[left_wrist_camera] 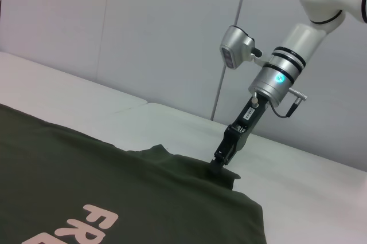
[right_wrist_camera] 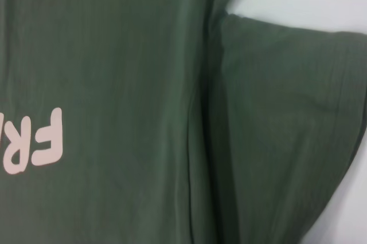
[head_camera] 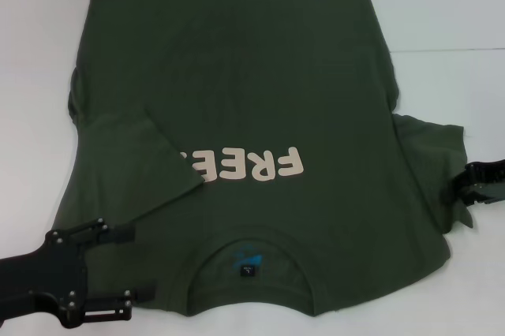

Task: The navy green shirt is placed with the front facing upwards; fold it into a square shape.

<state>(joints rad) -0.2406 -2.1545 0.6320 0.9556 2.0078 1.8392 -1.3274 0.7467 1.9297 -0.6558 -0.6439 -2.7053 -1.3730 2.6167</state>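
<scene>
I am seeing the navy green shirt (head_camera: 260, 115) lying front-up on the white surface (head_camera: 442, 5), collar (head_camera: 246, 261) toward the robot. Part of the cream lettering (head_camera: 252, 164) is sitting hidden under the sleeve (head_camera: 130, 162) on the left side, which is lying folded in over the chest. The small neck tag (head_camera: 248, 271) is too small for me to read. The left end effector (head_camera: 126, 265) is hovering at the shoulder left of the collar, fingers apart, gripping nothing. The right end effector (left_wrist_camera: 219, 164) is touching the other sleeve's edge (head_camera: 442, 154) right of the lettering; I cannot tell whether it is pinching the cloth.
</scene>
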